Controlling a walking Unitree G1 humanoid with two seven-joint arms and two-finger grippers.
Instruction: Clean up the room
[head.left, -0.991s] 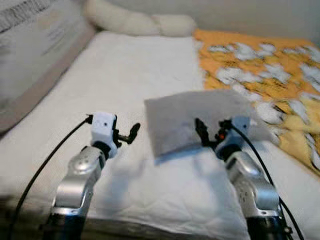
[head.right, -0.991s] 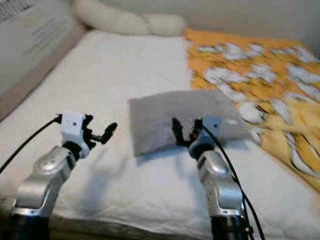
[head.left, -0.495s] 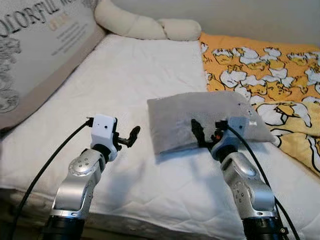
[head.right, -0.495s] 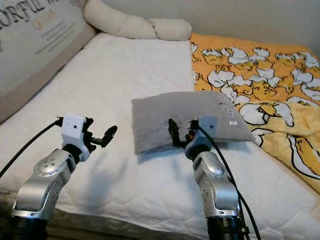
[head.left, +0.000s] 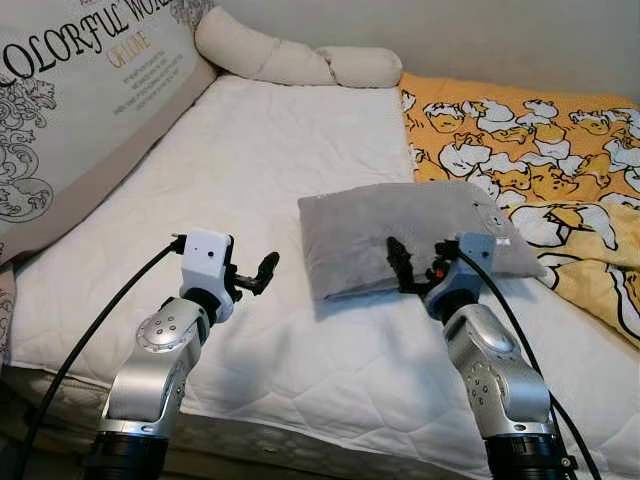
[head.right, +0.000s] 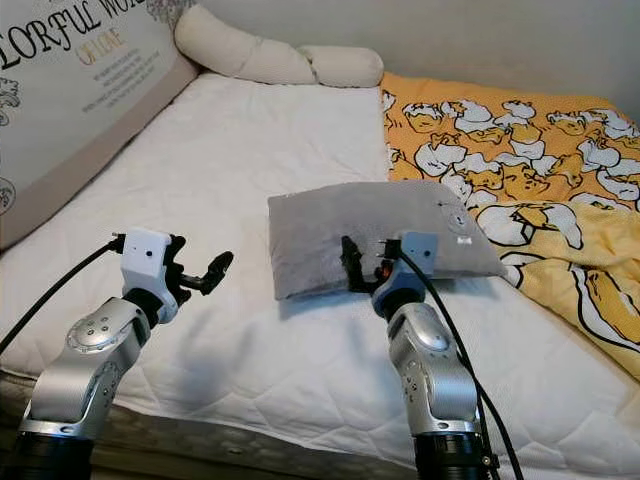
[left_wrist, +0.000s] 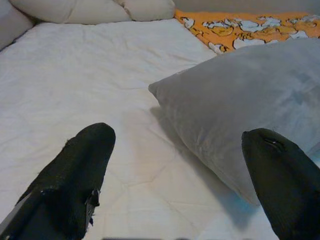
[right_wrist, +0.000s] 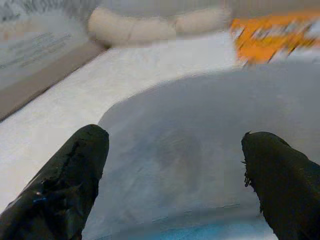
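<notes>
From the head camera I see a grey pillow (head.left: 405, 232) lying on the white bed (head.left: 250, 170), just ahead of my right pincer (head.left: 418, 268) and well right of my left pincer (head.left: 252, 276). Left wrist camera: fingers (left_wrist: 75, 175) spread wide, pillow ahead. Right wrist camera, somewhat blurred: fingers (right_wrist: 65, 175) wide, apparently empty, over the pillow.

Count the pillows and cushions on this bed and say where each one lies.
3. A grey pillow lies mid-bed by the right tool; a long cream bolster lies at the far end; a printed cushion leans along the left side. The orange blanket could hide more.
</notes>
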